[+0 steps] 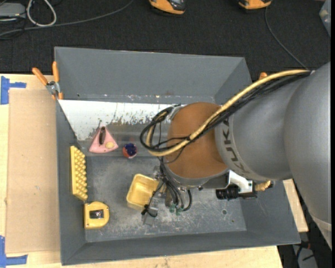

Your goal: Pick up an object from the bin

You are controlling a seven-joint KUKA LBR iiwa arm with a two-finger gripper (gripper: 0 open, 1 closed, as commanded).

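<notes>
Fingers point(151, 208) stand at the right edge of a yellow square cup point(138, 191) in the front middle of the grey bin point(156, 71), how far open I cannot tell, on a scuffed dusty floor point(212, 212), with pale wooden surface point(28, 177) around and dark carpet point(111, 21) with cables point(42, 7) behind.

So I count five loose bits in the bin point(156, 77): one pink triangle point(103, 142), one small blue-and-red ball point(129, 151), one long yellow studded block point(78, 173), one yellow tape measure point(96, 215) and one yellow tub point(138, 191).
</notes>
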